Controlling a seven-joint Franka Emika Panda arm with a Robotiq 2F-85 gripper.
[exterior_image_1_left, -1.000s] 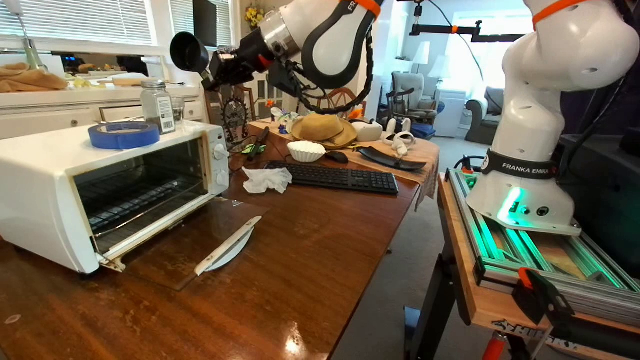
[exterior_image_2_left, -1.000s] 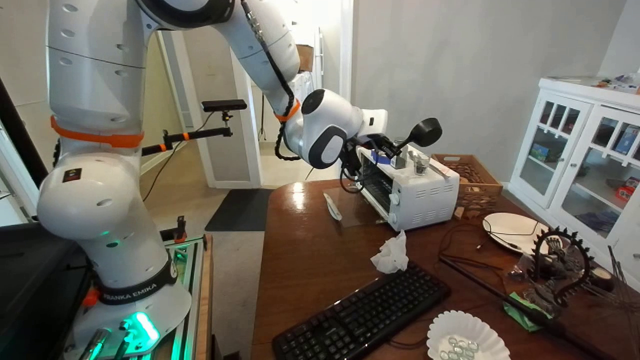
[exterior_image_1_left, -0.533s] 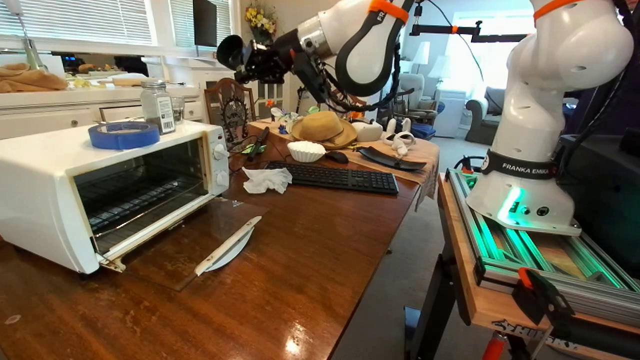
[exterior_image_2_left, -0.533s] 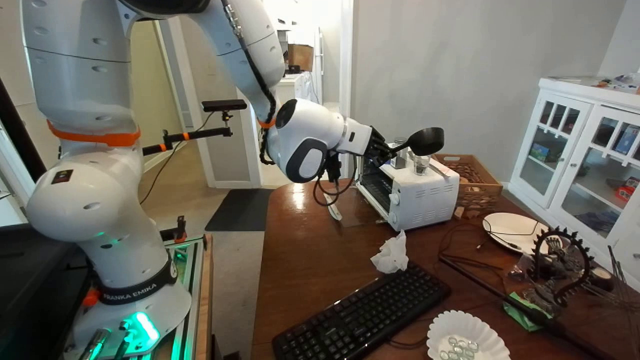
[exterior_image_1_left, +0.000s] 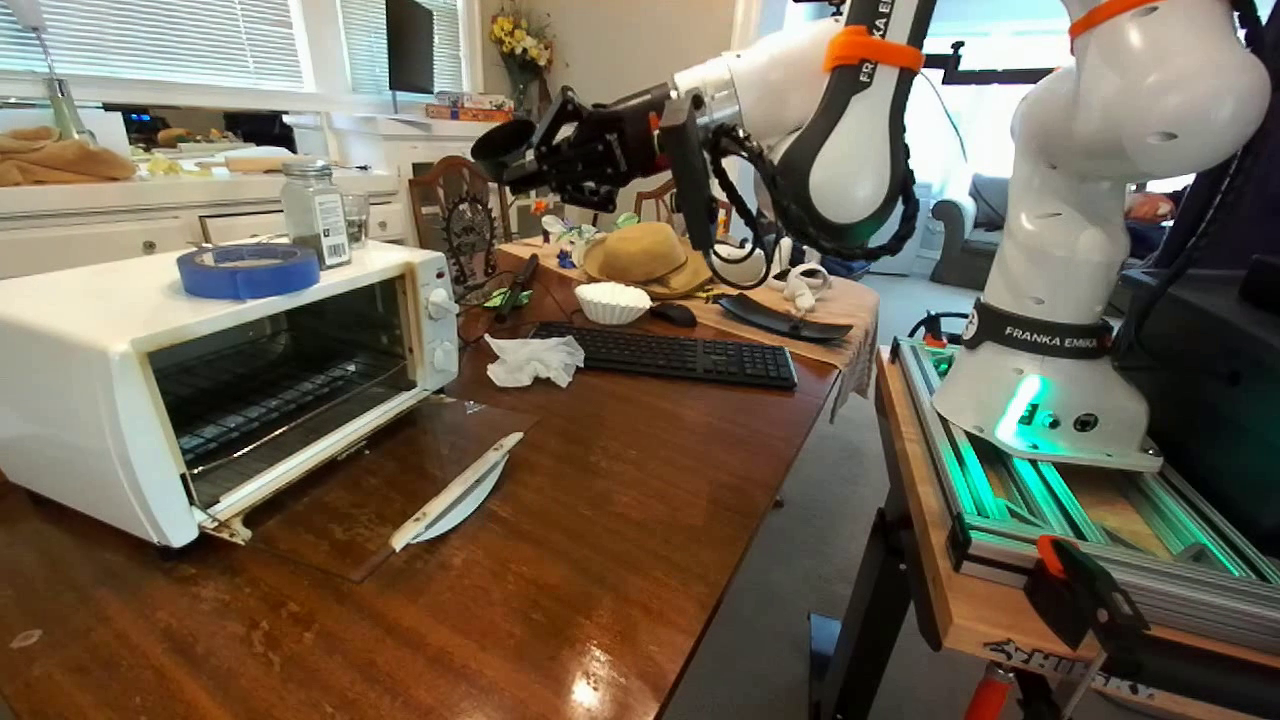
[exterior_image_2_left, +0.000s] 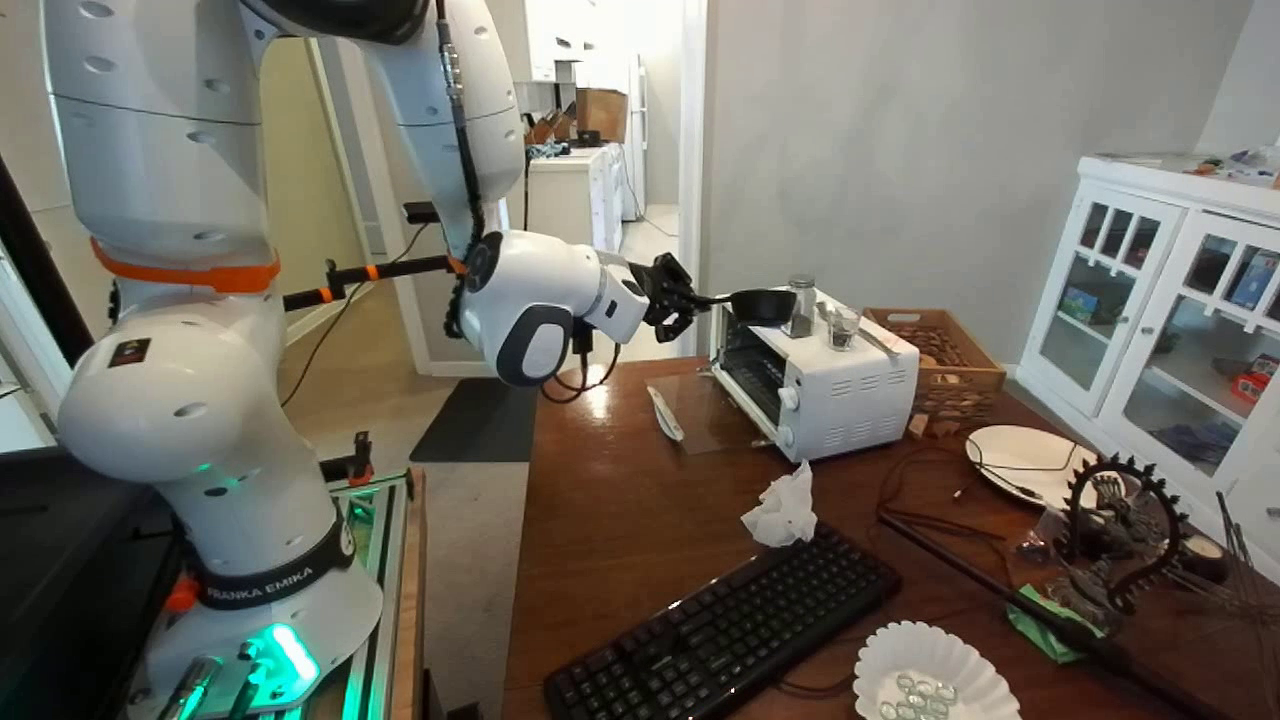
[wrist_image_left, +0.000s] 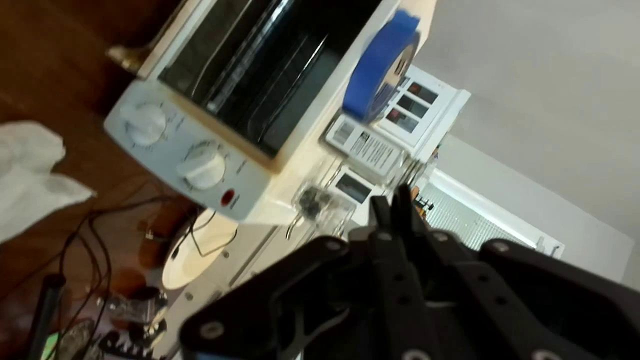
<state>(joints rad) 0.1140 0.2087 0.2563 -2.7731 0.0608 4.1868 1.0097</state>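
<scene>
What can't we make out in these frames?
Scoop, inside: hidden by its wall in an exterior view.
Scoop, gripped end: covered by the claw in both exterior views.
Jar label, fine print: blurred in the wrist view.
Beads, count: bowl cut by the bottom edge in an exterior view.

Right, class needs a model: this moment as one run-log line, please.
gripper: holding black scoop in air; toaster oven: on table, door open; atop oven: blue tape, glass jar

Oven (exterior_image_2_left: 840, 390) in all 3 views
</scene>
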